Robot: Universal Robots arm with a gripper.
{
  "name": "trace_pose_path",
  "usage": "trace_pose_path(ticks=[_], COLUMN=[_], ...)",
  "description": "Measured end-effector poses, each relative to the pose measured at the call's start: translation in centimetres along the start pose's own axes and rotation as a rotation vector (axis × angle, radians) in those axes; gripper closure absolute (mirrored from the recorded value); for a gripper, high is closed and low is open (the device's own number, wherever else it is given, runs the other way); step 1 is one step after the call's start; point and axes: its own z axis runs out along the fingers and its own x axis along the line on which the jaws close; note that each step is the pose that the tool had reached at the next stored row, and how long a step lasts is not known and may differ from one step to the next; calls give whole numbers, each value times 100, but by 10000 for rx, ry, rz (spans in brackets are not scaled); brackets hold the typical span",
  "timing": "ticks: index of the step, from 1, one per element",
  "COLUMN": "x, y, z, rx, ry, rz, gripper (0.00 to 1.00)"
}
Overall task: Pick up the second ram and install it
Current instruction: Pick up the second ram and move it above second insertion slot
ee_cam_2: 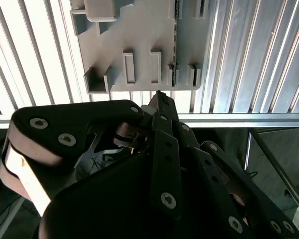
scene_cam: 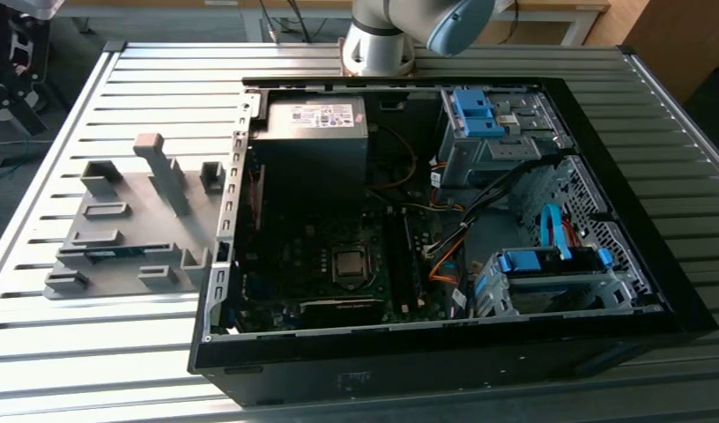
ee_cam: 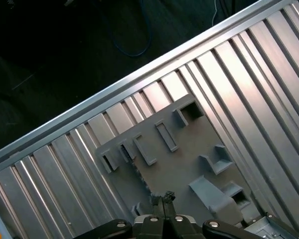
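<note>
Second ram in its tray, gripper empty above

The second ram (scene_cam: 110,254) is a thin, dark blue-green strip standing on edge in a slot of the holder tray (scene_cam: 142,220). In the first wrist view it shows as a dark sliver (ee_cam: 125,152) apart from the gripper (ee_cam: 162,197) and out beyond its tips. The gripper's black fingertips are pressed together, holding nothing and touching nothing. It hangs above the tray, a matte grey moulded plate with raised blocky brackets and narrow rectangular pockets. The tray lies under the gripper on a surface (ee_cam: 249,74) of ribbed, shiny metal slats.
</note>
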Motion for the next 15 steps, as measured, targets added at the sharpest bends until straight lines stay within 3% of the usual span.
trace_pose_path(ticks=[7,15], x=[0,0], y=[0,0], z=[1,1], rx=[-2,-4], ry=[41,72], rz=[-959,-1710], gripper=[89,89])
